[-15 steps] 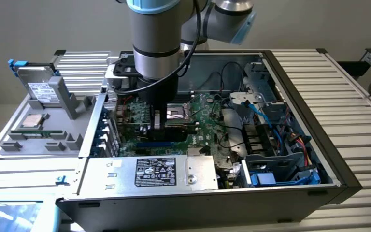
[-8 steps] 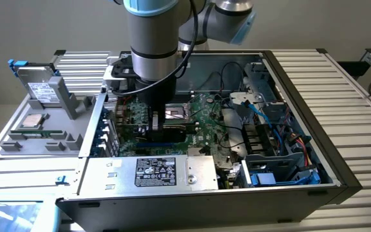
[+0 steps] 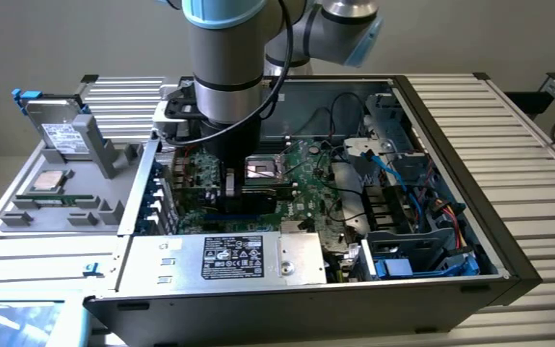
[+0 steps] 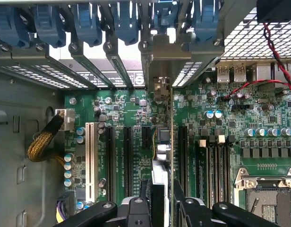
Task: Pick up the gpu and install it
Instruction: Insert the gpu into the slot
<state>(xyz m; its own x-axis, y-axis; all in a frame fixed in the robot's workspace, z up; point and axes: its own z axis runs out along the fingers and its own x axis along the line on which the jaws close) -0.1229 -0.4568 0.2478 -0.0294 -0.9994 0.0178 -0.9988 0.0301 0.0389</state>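
Gripper (image 4: 160, 205) sits low inside the computer case (image 3: 287, 311), jaws clamped on the gpu (image 4: 163, 142), which is held just above the motherboard (image 4: 117, 101). To seat it well, I'd say: keep the card square, line its lower edge up over one black expansion slot (image 4: 128, 161), and press straight. It stands on edge, long axis along the slots, bracket end toward the rear slot covers (image 4: 89, 61).

A plain grey wall (image 3: 56, 36) fills ten to two o'clock behind a ribbed metal table (image 3: 533, 181), its slats showing at three o'clock, under even light.
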